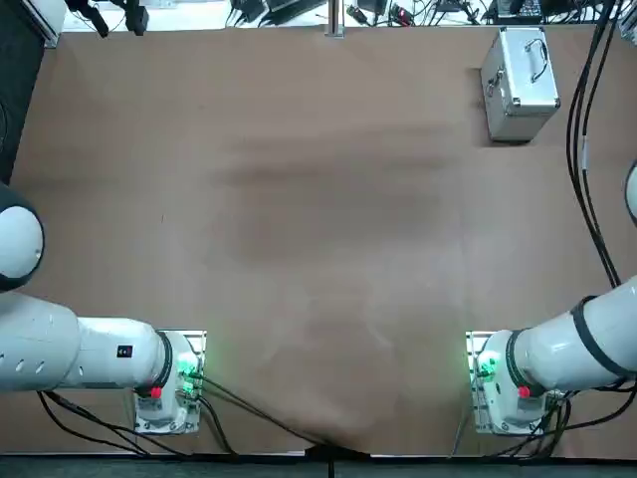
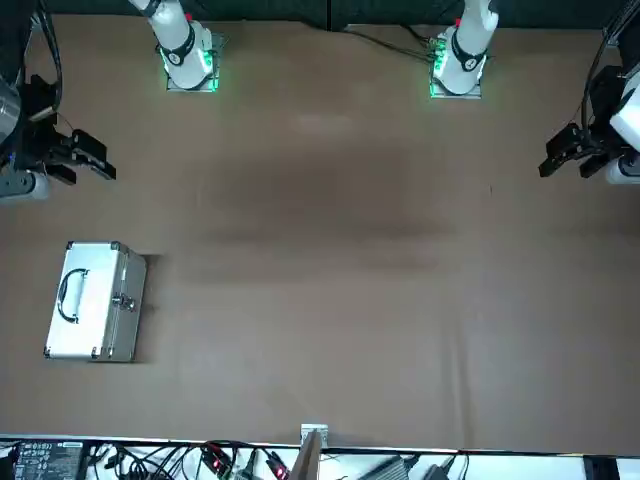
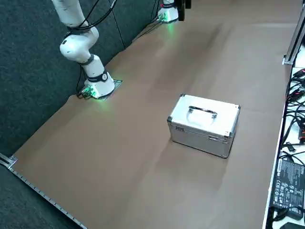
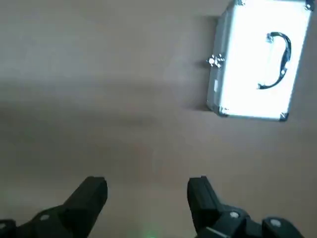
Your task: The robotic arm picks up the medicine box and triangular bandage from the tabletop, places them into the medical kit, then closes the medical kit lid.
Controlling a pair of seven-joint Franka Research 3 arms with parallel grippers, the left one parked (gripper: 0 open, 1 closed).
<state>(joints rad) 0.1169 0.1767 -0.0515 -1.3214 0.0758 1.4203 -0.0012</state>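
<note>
The surface (image 1: pixel 299 249) is brown. The kit (image 1: pixel 520 90) sits upright on it, in the far right part as seen from overhead, well apart from both arm bases. Its lid (image 3: pixel 205 114) is closed and forms the top face; a dark curved handle (image 4: pixel 282 62) is fixed to it. The case is silver, with metal corners, and a latch (image 4: pixel 215 61) shows on one side. In the right side view, a shadow falls on the surface beside the case.

The right end effector (image 4: pixel 147 198) is above the surface, near the kit and not touching it. Its two black fingers stand wide apart, with nothing between them. The right arm (image 3: pixel 86 52) is white, with dark bands at the joints; black cables (image 1: pixel 587 149) run alongside it.
</note>
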